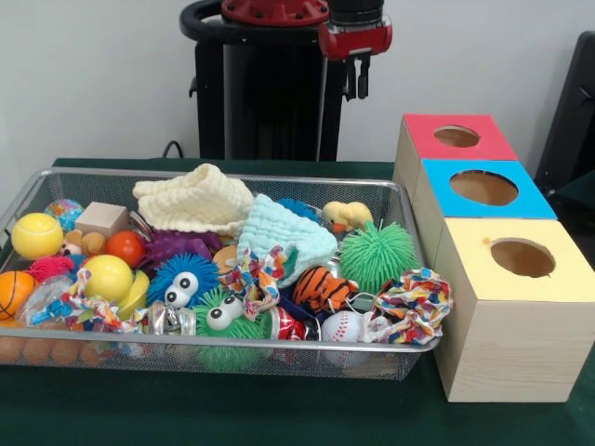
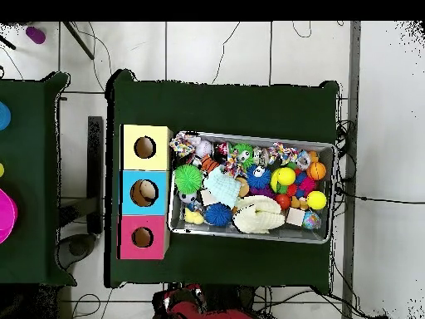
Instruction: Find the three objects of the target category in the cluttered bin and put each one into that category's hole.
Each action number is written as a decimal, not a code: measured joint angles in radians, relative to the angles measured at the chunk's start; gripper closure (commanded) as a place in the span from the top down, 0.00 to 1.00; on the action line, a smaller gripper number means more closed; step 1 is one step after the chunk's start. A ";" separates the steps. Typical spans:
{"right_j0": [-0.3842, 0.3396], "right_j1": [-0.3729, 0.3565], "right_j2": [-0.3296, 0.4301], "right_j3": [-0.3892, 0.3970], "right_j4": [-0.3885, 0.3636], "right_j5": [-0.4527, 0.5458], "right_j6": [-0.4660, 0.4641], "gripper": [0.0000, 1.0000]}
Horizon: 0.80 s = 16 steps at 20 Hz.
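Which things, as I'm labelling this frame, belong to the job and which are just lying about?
Job: wire mesh bin; three knotted cloth toys; red box, blue box, yellow box.
Lying about: yellow washcloth; mint washcloth; green spiky ball; baseball; tiger toy.

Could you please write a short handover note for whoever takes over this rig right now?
Gripper: drawn back above the table's far side, holding nothing; whether it is open or shut cannot be told.
Bin: full of clutter, beside the three boxes.
Knotted cloth toys: one at the bin's corner nearest the yellow box; one in the middle near the front rim; one toward the other end.
Red box, blue box: holes show nothing inside from the front.
Done: nothing visibly placed. Left: all three toys.
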 measured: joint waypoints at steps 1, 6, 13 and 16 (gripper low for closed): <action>0.000 0.000 0.000 0.000 0.000 0.000 0.000 0.00; 0.000 0.004 -0.002 0.000 -0.005 0.000 0.000 0.00; -0.016 0.019 -0.004 0.000 -0.008 0.018 0.000 0.00; -0.022 0.016 -0.004 0.000 -0.008 0.056 0.000 0.00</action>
